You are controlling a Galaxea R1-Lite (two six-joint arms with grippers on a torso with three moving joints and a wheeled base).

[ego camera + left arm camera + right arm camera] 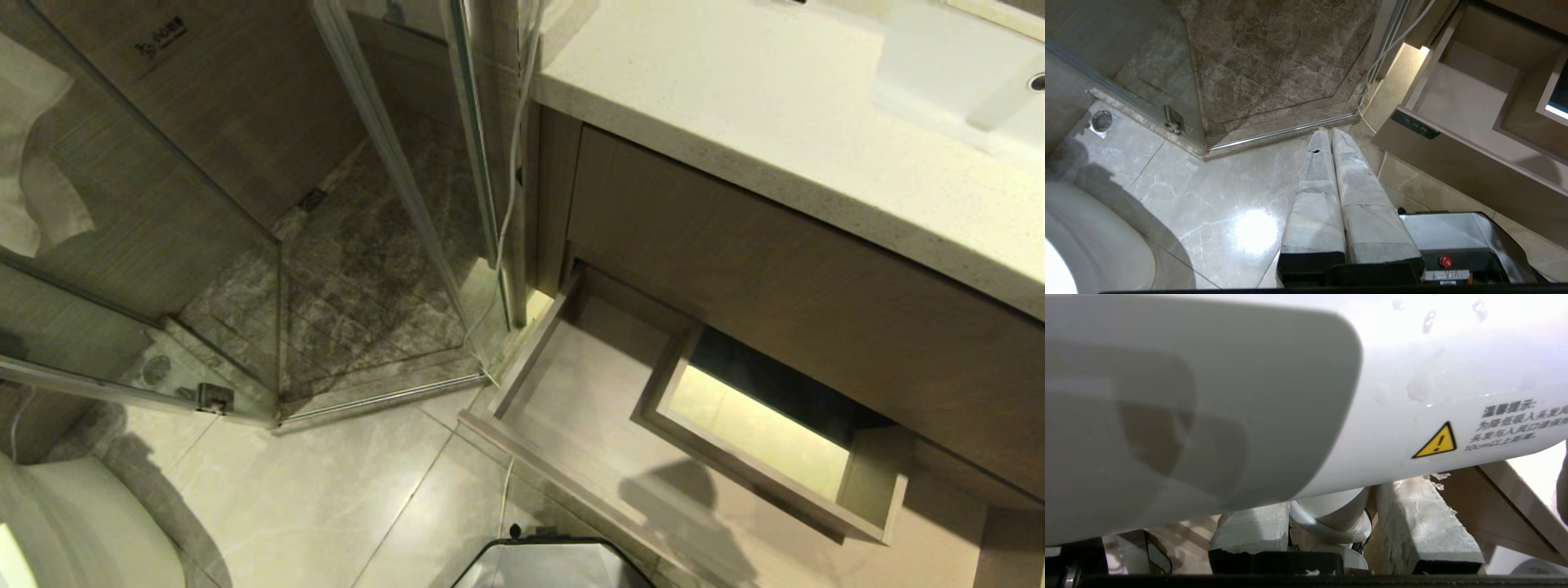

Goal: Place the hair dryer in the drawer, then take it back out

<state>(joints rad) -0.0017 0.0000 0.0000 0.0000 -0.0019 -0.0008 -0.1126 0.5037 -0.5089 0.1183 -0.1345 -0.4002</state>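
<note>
The left hand (1327, 134) hangs idle over the floor (1216, 204) with its fingers pressed together, the open drawer (571, 392) off to its far side. The right hand (1331, 522) is clamped on the hair dryer (1392, 367), its fingers astride the handle, the white barrel lying crosswise just above them. The dryer is outside the head view, and the drawer shows nothing inside. The grip looks narrow; a swing could twist the barrel-heavy dryer loose, or its cord could snag the drawer's edge.
</note>
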